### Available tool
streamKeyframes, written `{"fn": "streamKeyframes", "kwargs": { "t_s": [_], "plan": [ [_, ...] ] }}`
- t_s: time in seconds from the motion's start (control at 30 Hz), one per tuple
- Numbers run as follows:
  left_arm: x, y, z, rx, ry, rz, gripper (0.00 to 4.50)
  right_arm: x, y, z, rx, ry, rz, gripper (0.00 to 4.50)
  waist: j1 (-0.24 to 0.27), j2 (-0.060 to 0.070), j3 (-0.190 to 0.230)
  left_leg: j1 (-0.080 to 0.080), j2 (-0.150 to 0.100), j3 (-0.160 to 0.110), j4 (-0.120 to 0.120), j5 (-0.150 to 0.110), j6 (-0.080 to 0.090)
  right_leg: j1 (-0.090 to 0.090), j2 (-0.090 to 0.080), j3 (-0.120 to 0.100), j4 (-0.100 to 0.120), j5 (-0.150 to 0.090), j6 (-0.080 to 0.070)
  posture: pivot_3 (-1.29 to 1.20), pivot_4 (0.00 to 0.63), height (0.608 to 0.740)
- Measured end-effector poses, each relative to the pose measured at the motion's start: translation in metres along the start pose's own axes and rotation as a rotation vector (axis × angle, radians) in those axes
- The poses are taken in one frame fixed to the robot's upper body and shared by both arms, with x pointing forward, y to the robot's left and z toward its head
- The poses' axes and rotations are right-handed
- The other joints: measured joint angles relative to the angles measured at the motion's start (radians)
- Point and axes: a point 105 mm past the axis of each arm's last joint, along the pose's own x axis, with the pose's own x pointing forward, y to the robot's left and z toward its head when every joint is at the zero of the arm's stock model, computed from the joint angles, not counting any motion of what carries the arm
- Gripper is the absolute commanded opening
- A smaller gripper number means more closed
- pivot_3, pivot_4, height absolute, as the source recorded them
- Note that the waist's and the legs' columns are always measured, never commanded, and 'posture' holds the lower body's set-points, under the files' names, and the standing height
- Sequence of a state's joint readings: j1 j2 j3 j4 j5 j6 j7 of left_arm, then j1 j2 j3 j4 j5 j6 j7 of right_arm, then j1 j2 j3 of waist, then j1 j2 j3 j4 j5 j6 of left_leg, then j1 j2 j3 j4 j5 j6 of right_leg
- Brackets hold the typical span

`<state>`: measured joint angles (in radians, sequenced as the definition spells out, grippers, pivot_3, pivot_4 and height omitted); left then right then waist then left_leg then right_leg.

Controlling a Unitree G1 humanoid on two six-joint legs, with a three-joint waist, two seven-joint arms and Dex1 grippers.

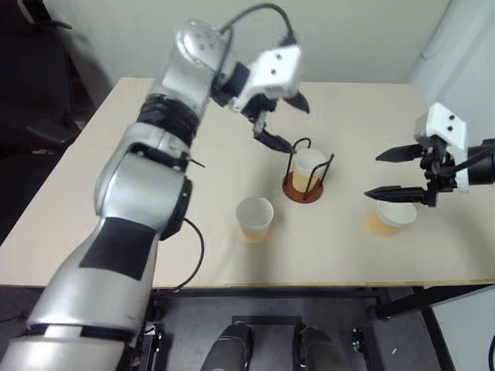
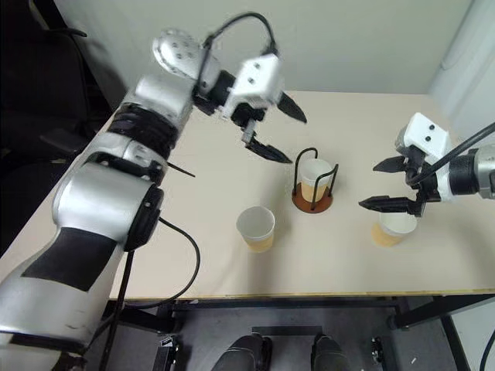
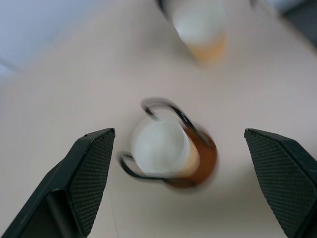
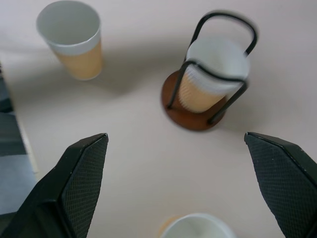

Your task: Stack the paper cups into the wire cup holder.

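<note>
The wire cup holder (image 1: 302,196) stands mid-table on its reddish-brown base, with one paper cup (image 1: 309,164) upright inside its black loops. A second paper cup (image 1: 254,218) stands upright in front and to the left of it. The third paper cup (image 1: 391,219) stands to the right. My left gripper (image 1: 291,124) hovers open just above and left of the holder, nothing between its fingers. My right gripper (image 1: 373,175) hangs open directly over the third cup, apart from it. In the right wrist view the holder (image 4: 190,119) lies ahead between the open fingers.
The pale table (image 1: 155,232) ends at a front edge close in front of the cups and at a right edge near the third cup. A wall runs along the table's far side. My left arm (image 1: 155,154) stretches across the table's left half.
</note>
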<state>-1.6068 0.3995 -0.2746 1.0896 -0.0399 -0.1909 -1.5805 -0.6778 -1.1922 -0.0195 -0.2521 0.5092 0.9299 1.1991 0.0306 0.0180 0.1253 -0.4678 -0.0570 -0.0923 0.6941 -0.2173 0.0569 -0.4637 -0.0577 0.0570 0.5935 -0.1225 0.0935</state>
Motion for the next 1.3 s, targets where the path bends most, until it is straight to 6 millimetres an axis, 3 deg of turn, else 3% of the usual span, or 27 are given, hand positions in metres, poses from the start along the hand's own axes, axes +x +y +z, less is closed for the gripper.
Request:
{"fn": "streamKeyframes", "kwargs": {
  "t_s": [0.17,0.3,0.43,0.53,0.7,1.2,1.3],
  "plan": [
    [-0.022,-0.026,-0.016,-0.157,-0.111,0.022,4.47,-0.020,0.015,-0.008,0.071,0.041,0.004,4.50,0.002,0.003,-0.001,0.001,0.001,0.000,0.001,0.006,-0.011,0.002,0.001,-0.002,0.001,-0.005,-0.006,0.00,0.150,0.740],
    [-0.021,-0.056,-0.022,-0.207,-0.122,-0.048,4.47,-0.020,0.021,-0.030,0.093,0.121,0.014,4.50,0.002,0.003,-0.001,0.001,0.000,-0.001,0.004,0.005,-0.011,0.003,0.000,0.000,0.001,-0.006,-0.008,0.00,0.150,0.740],
    [-0.018,-0.071,-0.018,-0.233,-0.139,-0.101,4.47,-0.023,0.015,-0.048,0.013,0.221,-0.025,4.50,0.004,0.003,-0.001,0.004,0.000,-0.002,0.005,0.001,-0.002,0.006,0.000,-0.001,0.001,-0.002,-0.009,0.00,0.150,0.740],
    [-0.016,-0.073,-0.014,-0.229,-0.141,-0.114,4.47,-0.017,0.012,-0.064,-0.055,0.288,-0.022,4.50,0.000,0.003,-0.001,0.013,0.000,-0.002,0.004,0.001,-0.002,0.014,0.001,0.000,0.001,-0.002,-0.009,0.00,0.150,0.740],
    [-0.014,-0.073,-0.012,-0.241,-0.148,-0.123,4.47,-0.007,0.002,-0.086,-0.118,0.364,-0.026,4.50,-0.009,0.003,-0.001,0.015,0.000,-0.002,0.004,0.001,-0.005,0.014,0.001,0.001,0.000,-0.004,0.000,0.00,0.150,0.740],
    [-0.018,-0.073,-0.012,-0.240,-0.138,-0.103,4.47,0.022,-0.005,-0.101,-0.207,0.391,0.045,4.50,-0.014,0.003,-0.001,0.012,0.000,-0.002,0.003,-0.006,-0.001,0.013,0.001,0.001,-0.002,-0.006,-0.008,0.00,0.150,0.740],
    [-0.018,-0.076,-0.016,-0.251,-0.133,-0.102,4.50,0.022,-0.005,-0.105,-0.226,0.415,0.056,3.95,-0.014,0.003,-0.001,0.013,0.000,-0.002,0.003,-0.008,-0.002,0.013,0.001,0.000,-0.003,-0.007,-0.009,0.00,0.150,0.740]
  ]
}}
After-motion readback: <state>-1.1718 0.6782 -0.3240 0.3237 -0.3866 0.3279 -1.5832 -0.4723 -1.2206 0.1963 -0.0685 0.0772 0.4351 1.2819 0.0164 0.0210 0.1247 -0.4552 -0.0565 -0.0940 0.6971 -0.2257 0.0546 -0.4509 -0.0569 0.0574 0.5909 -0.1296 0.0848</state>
